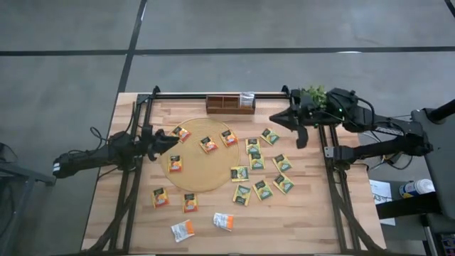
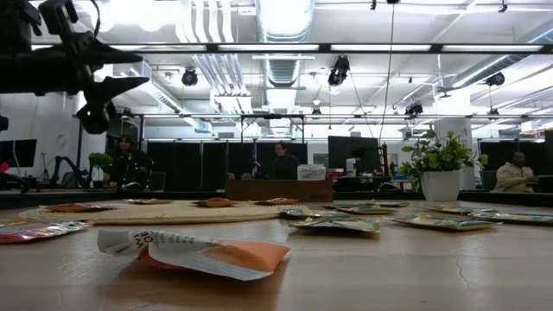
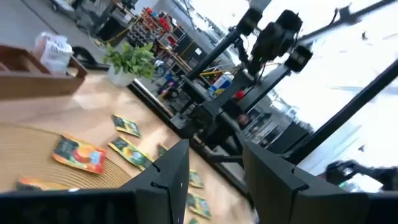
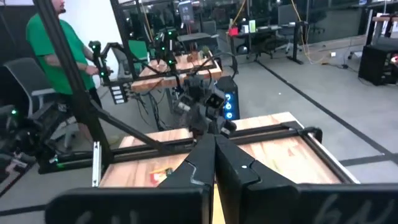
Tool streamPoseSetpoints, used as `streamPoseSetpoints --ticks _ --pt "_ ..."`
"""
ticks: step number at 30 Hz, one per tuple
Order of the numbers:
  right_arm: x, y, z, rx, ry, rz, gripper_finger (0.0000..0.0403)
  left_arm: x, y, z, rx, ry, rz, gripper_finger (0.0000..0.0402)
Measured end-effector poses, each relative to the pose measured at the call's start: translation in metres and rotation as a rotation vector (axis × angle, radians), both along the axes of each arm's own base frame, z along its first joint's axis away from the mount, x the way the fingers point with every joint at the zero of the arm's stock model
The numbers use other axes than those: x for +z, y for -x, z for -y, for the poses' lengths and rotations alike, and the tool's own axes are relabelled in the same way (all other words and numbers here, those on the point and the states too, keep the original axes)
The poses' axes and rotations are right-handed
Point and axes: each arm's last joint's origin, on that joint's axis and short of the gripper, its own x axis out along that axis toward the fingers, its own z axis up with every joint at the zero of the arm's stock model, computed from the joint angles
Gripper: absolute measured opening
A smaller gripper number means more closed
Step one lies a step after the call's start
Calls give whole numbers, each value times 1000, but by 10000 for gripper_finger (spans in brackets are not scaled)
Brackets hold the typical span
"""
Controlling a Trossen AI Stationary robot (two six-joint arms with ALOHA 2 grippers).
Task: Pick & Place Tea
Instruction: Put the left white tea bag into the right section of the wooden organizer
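Tea sachets lie flat and scattered on the wooden table. Orange ones (image 1: 208, 145) rest on the round tan mat (image 1: 202, 178), green-yellow ones (image 1: 256, 162) lie to its right, and two white-and-orange ones (image 1: 183, 230) (image 2: 199, 250) sit near the front edge. My left gripper (image 1: 173, 140) (image 3: 214, 180) (image 2: 130, 71) reaches level over the mat's left rim, open, with nothing between its fingers. My right gripper (image 1: 273, 118) (image 4: 215, 155) hangs high above the table's far right part, pointing left, shut and empty.
A brown wooden tray (image 1: 229, 105) stands at the far edge with a white sachet (image 1: 247, 99) in its right compartment. A potted plant (image 1: 313, 94) is at the far right corner. Black frame rails (image 1: 333, 185) run along both sides. People are in the room beyond the table (image 4: 53, 37).
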Motion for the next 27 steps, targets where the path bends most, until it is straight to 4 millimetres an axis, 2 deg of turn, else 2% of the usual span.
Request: streamPoseSetpoints --ticks 8,11,19,24,27 --pt "-28 36 -6 3 -136 151 8 1 0 0 -18 297 62 145" --pt "-34 46 -8 5 -157 171 8 2 1 -3 65 423 112 145" --pt "-48 66 -10 -53 -173 211 8 6 5 -11 325 513 259 145" --pt "-61 74 -10 -68 -198 213 8 7 4 -11 309 646 315 145" --pt "-68 77 -11 -71 -205 211 8 13 5 -11 284 656 379 145"
